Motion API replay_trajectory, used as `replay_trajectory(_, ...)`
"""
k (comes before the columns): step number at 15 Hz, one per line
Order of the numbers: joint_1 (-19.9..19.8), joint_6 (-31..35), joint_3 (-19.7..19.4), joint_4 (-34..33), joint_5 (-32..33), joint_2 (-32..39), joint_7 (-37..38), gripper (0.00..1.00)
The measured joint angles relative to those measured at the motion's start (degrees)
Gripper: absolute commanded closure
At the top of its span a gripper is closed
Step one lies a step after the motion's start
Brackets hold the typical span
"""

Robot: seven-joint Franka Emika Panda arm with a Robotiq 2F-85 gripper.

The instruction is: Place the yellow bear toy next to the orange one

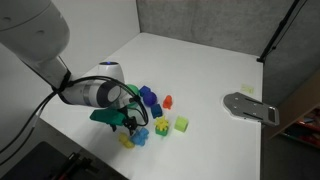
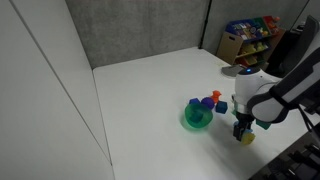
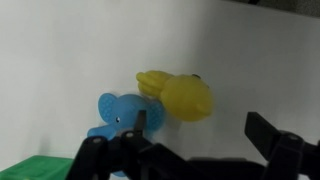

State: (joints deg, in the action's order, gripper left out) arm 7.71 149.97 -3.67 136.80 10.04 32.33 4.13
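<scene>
The yellow bear toy (image 3: 186,98) lies on the white table, touching a light-blue figure (image 3: 117,114) on its left in the wrist view. In an exterior view the yellow bear toy (image 1: 126,140) sits at the table's near edge beside the light-blue figure (image 1: 141,135). The orange one (image 1: 168,101) stands upright further back, next to blue blocks (image 1: 150,98). My gripper (image 3: 200,135) is open and empty, hovering just above the yellow bear, fingers either side of it. It also shows in both exterior views (image 1: 130,124) (image 2: 241,126).
A green part is fixed to my gripper, also seen in an exterior view (image 2: 197,119). A chunkier yellow piece (image 1: 161,125) and a lime-green cube (image 1: 181,124) lie near the orange one. A grey metal plate (image 1: 250,107) lies far across the table.
</scene>
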Motion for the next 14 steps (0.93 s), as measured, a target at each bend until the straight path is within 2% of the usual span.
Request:
replay_trajectory(4,0.14,-4.09,-0.06,-1.15,0.57,0.77,-0.04,0.00)
replay_trajectory(5,0.15,-4.95,-0.06,-1.31,0.72,0.84,-0.05,0.25)
replay_trajectory(6,0.18,-5.83,-0.06,-1.53,0.80,0.94,-0.06,0.26)
replay_trajectory(12,0.29,-7.23,0.15,-2.75,0.82,1.91,-0.18,0.73)
replay_trajectory(13,0.30,-7.22,0.23,-2.89,0.82,1.98,-0.24,0.78)
replay_trajectory(14,0.30,-7.22,0.26,-3.00,0.84,1.97,-0.27,0.79)
